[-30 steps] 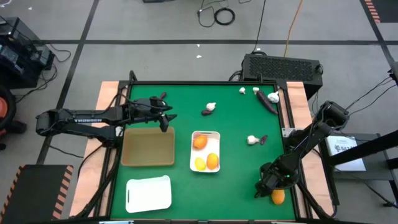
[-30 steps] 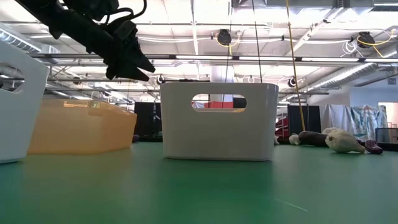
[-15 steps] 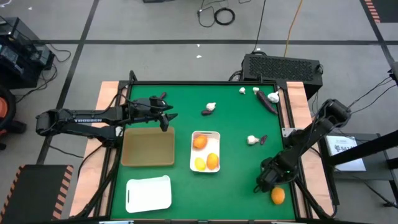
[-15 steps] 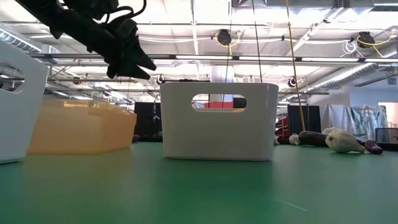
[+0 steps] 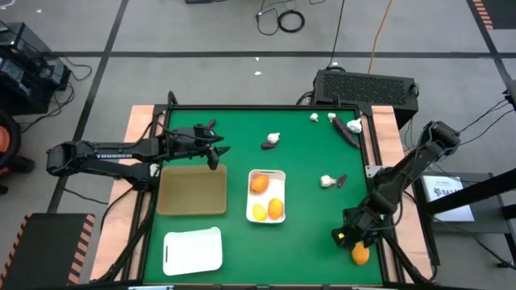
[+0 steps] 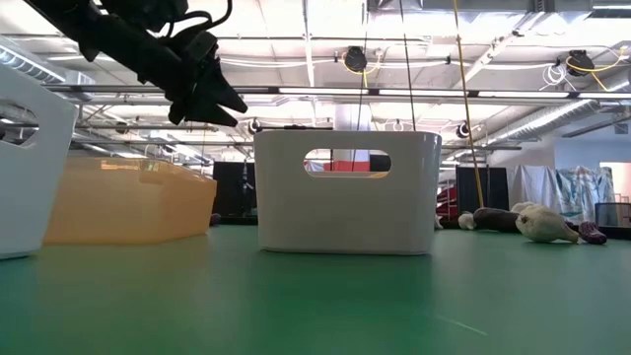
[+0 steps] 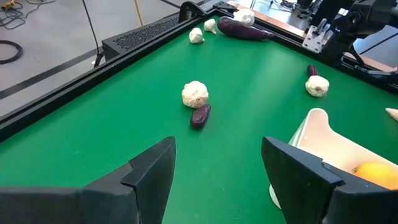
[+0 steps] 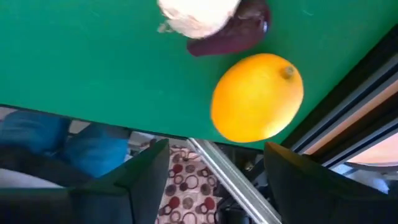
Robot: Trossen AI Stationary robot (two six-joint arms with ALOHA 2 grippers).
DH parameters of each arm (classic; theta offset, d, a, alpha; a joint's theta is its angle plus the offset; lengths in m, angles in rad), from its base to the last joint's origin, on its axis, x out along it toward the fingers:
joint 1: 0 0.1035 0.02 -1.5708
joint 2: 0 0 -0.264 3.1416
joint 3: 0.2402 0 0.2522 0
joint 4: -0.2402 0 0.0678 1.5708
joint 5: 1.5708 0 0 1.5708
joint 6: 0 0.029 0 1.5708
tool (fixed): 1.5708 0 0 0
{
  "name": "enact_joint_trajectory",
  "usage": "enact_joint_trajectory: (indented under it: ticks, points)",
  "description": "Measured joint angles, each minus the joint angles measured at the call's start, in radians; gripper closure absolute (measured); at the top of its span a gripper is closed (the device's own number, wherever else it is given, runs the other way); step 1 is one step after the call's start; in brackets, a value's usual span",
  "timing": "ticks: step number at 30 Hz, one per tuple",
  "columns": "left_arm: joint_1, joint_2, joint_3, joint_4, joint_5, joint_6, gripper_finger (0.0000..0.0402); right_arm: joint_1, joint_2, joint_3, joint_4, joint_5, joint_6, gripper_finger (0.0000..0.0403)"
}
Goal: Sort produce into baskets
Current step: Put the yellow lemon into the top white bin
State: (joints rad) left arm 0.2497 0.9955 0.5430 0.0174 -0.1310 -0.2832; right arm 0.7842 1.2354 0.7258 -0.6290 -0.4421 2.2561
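High view: the right gripper (image 5: 348, 236) has drawn upward from the orange fruit (image 5: 360, 254), fingers apart around nothing. The left gripper (image 5: 216, 153) stays spread above the tan basket (image 5: 192, 192).

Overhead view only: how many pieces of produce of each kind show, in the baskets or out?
citrus fruits: 4
garlic bulbs: 5
purple vegetables: 4
Total: 13

White lettering reading "TROSSEN" is showing along the left arm (image 5: 105, 156) in the high view; nothing else is reading clearly anywhere.
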Motion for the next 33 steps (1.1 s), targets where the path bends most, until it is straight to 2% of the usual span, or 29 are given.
enact_joint_trajectory:
  ticks: [5,14,22,27,33]
  points:
    - [0.0,0.0,0.0,0.0,-0.002,0.001,0.0155,0.033,0.034,0.0,-0.012,0.003,0.008,0.0137]
    - [0.0,0.021,0.0,0.001,-0.027,0.005,0.0155,0.039,0.076,0.0,-0.008,-0.004,0.017,0.0136]
    - [0.0,0.074,0.0,0.001,-0.019,0.001,0.0155,0.074,0.077,0.0,0.007,-0.056,0.078,0.0136]
    - [0.0,0.088,0.0,0.01,-0.018,-0.048,0.0155,0.082,0.095,0.0,0.005,-0.052,0.081,0.0136]
    - [0.0,0.088,0.0,0.036,-0.016,-0.051,0.0155,0.082,0.174,0.0,0.057,0.001,0.05,0.0136]
